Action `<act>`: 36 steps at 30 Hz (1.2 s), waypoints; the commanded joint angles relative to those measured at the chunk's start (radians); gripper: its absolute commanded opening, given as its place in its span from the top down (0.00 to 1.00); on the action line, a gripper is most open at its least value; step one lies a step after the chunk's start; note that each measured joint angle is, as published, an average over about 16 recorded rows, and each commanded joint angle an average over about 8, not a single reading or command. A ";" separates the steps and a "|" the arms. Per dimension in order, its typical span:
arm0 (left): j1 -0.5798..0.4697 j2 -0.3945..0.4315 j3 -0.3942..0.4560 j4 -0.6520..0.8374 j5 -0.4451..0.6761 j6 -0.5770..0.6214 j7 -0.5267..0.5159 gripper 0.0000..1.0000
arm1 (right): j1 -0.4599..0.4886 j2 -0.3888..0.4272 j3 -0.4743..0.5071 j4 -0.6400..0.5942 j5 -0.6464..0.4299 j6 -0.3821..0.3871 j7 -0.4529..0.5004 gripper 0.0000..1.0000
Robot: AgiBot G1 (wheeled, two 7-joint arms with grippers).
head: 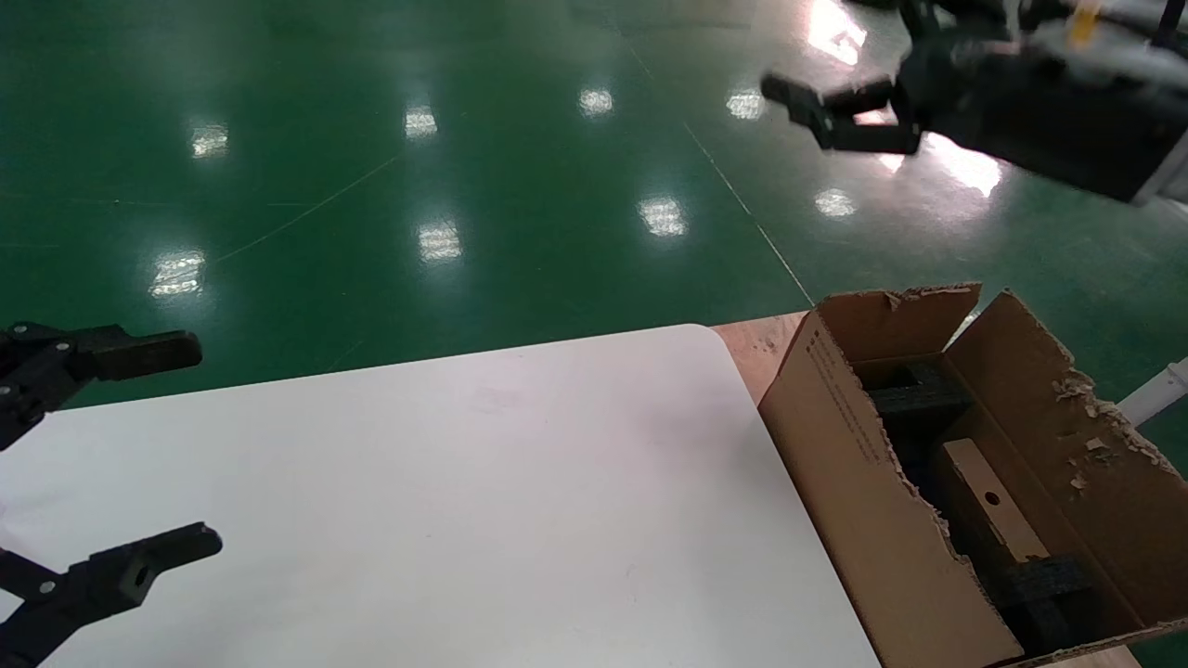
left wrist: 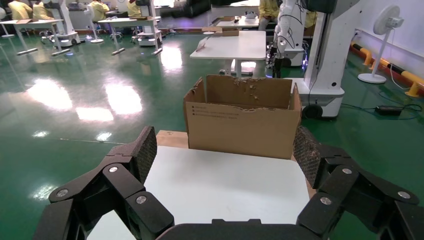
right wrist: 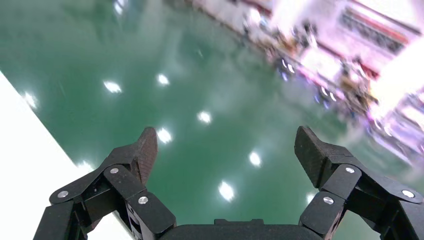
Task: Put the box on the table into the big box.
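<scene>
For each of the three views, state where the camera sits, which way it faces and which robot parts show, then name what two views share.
Head view: on the head, looking forward and down at the table and the big box; left gripper and right gripper show.
Left wrist view: looks across the table at the big box, framed by the left gripper.
Right wrist view: faces mostly green floor, past the right gripper.
Shared by head and left wrist: table and big box.
</scene>
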 commanded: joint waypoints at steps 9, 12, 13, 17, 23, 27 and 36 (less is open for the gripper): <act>0.000 0.000 0.000 0.000 0.000 0.000 0.000 0.00 | -0.211 -0.043 0.365 0.046 -0.214 -0.092 0.168 0.00; 0.000 0.000 0.000 0.000 0.000 0.000 0.000 0.00 | -0.278 -0.056 0.480 0.060 -0.282 -0.121 0.221 0.00; 0.000 0.000 0.000 0.000 0.000 0.000 0.000 0.00 | -0.300 -0.061 0.518 0.065 -0.304 -0.131 0.239 0.00; 0.000 0.000 0.000 0.000 0.000 0.000 0.000 0.00 | -0.390 -0.078 0.672 0.084 -0.394 -0.169 0.310 0.00; 0.000 0.000 0.000 0.000 0.000 0.000 0.000 0.00 | -0.525 -0.105 0.903 0.113 -0.530 -0.227 0.417 0.00; 0.000 0.000 0.000 0.000 0.000 0.000 0.000 0.00 | -0.615 -0.123 1.058 0.132 -0.620 -0.266 0.488 0.00; 0.000 0.000 0.000 0.000 0.000 0.000 0.000 0.00 | -0.817 -0.163 1.405 0.175 -0.823 -0.353 0.648 0.00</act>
